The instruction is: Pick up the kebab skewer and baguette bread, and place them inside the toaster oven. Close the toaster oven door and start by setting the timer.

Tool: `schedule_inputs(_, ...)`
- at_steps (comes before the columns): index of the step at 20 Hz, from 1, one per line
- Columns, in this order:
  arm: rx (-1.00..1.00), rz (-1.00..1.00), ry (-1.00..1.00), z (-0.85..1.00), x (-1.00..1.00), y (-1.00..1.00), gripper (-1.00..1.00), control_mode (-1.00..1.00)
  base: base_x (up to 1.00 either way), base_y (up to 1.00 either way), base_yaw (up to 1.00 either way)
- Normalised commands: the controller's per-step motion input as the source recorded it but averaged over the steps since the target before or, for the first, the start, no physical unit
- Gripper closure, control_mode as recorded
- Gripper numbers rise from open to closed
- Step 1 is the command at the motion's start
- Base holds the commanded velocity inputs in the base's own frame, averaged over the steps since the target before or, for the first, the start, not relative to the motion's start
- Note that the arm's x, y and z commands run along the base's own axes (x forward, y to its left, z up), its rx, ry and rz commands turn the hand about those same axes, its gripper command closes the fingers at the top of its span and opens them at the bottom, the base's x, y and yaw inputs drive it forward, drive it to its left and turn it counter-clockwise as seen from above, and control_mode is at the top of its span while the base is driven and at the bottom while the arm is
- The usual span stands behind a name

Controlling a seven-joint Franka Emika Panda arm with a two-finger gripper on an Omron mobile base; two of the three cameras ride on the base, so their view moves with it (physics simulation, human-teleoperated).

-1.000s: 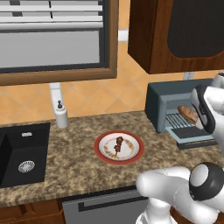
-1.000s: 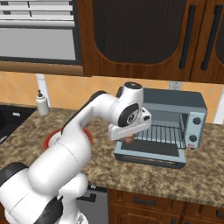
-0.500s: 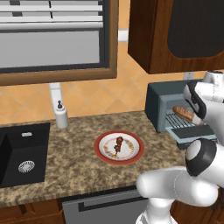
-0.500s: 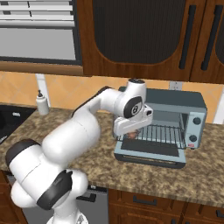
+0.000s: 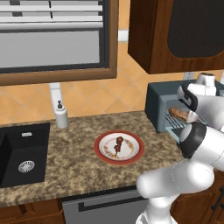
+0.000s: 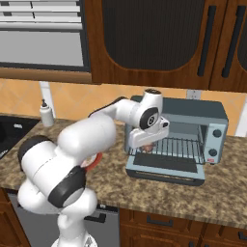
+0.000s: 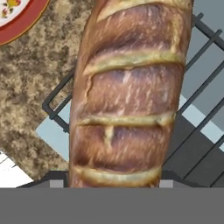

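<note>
My gripper [image 6: 147, 143] is shut on the baguette bread [image 7: 131, 96], a golden-brown scored loaf. It hangs just above the wire rack [image 6: 179, 145] at the left of the toaster oven's [image 6: 212, 116] mouth. From the left base the baguette bread [image 5: 178, 114] pokes out at the oven [image 5: 158, 99] front beside my wrist. The toaster oven door [image 6: 165, 169] lies folded down, open. The kebab skewer [image 5: 118, 145] rests on the red-rimmed plate [image 5: 132, 156] in the middle of the counter. In the hand view the plate's rim [image 7: 19, 30] shows at the upper left.
A white soap dispenser [image 5: 61, 117] stands by the wall, and a black sink [image 5: 22, 153] is sunk in the counter at the left. Dark wooden wall cabinets [image 6: 159, 43] hang close above the oven. My own elbow [image 5: 194, 140] bulks in front of the oven.
My elbow has swung forward and to the side while the wrist stayed at the oven. The baguette has shifted slightly inward over the rack, still held.
</note>
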Motion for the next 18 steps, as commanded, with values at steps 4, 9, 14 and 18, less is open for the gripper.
schedule_inputs(4, 0.00, 0.00, 0.00, -0.37, 0.24, -0.03, 1.00, -1.00, 0.00, 0.00, 0.00)
schedule_inputs(9, 0.00, 0.00, 0.00, -0.24, 0.14, -0.10, 1.00, -1.00, 0.00, 0.00, 0.00)
schedule_inputs(14, 0.00, 0.00, 0.00, -0.13, 0.08, -0.14, -1.00, -1.00, 0.00, 0.00, 0.00)
schedule_inputs(18, 0.00, 0.00, 0.00, -0.02, 0.09, -0.04, -1.00, -1.00, 0.00, 0.00, 0.00)
